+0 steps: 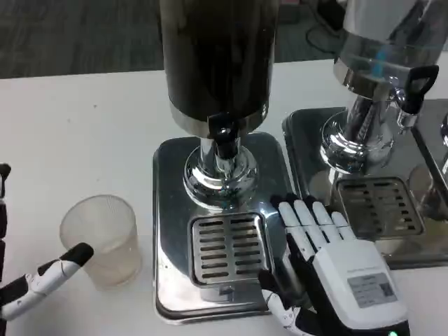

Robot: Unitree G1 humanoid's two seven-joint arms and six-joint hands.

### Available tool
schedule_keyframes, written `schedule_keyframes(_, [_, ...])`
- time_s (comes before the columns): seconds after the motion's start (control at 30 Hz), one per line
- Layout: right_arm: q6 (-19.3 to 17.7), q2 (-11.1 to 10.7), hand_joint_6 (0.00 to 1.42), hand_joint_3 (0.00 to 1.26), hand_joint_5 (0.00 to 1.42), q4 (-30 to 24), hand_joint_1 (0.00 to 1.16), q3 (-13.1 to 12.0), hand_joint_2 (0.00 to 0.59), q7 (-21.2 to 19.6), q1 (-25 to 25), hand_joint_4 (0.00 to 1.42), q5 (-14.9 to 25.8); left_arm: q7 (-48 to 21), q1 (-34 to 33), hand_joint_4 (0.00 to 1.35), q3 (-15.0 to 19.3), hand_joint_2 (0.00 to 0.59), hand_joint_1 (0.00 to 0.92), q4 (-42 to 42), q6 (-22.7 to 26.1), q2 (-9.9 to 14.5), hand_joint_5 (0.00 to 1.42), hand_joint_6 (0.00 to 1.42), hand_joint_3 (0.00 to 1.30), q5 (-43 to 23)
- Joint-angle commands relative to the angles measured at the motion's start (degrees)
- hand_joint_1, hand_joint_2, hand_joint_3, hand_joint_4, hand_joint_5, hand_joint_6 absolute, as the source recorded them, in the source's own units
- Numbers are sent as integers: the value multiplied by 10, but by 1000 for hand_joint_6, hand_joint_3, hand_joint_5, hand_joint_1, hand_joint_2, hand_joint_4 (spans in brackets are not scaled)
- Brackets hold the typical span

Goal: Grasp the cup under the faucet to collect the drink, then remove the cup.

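Observation:
A clear frosted plastic cup (100, 239) stands upright on the white table, left of the dispenser's steel base. The dark drink dispenser (215, 63) rises at centre, with its black faucet (223, 138) above a slotted drip grate (225, 248). Nothing stands on the grate. My left hand (31, 280) is at the frame's left edge, fingers apart; one black-tipped finger reaches to the cup's near left side, and contact is unclear. My right hand (329, 269) lies flat on the base's right rim, fingers straight, holding nothing.
A second dispenser (381, 77) with its own steel tray (378, 203) and grate stands to the right, close to my right hand. Bare white table (77, 133) stretches behind and left of the cup.

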Motion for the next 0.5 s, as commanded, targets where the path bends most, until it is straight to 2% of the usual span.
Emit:
schedule_keyframes(0.03, [6,2,42,0,0,-7,317,-1,430,-3,5,0,0,-34,-33,0,-8,0,0,83,-83,-3,0,0,0,-85])
schedule_keyframes(0.1, [7,1,43,0,0,-9,318,-2,433,-1,6,0,0,-39,-48,0,-16,0,0,134,-135,-8,0,0,0,-112])
schedule_keyframes(0.2, [5,-1,44,0,0,-9,320,-2,435,3,3,0,1,-23,-59,0,-27,0,0,192,-206,-12,0,0,0,-118])
schedule_keyframes(0.3, [5,-2,45,0,0,-9,319,-1,433,6,1,0,1,-5,-68,0,-25,0,0,228,-251,-15,0,0,0,-111])
schedule_keyframes(0.4, [5,-2,48,0,0,-9,319,-2,432,8,-2,0,4,2,-75,0,-20,0,2,252,-255,-32,0,0,0,-125])
schedule_keyframes(0.5, [7,1,53,0,0,-10,318,1,431,11,-6,0,1,-4,-90,0,-19,0,51,275,-247,-47,0,0,0,-143])
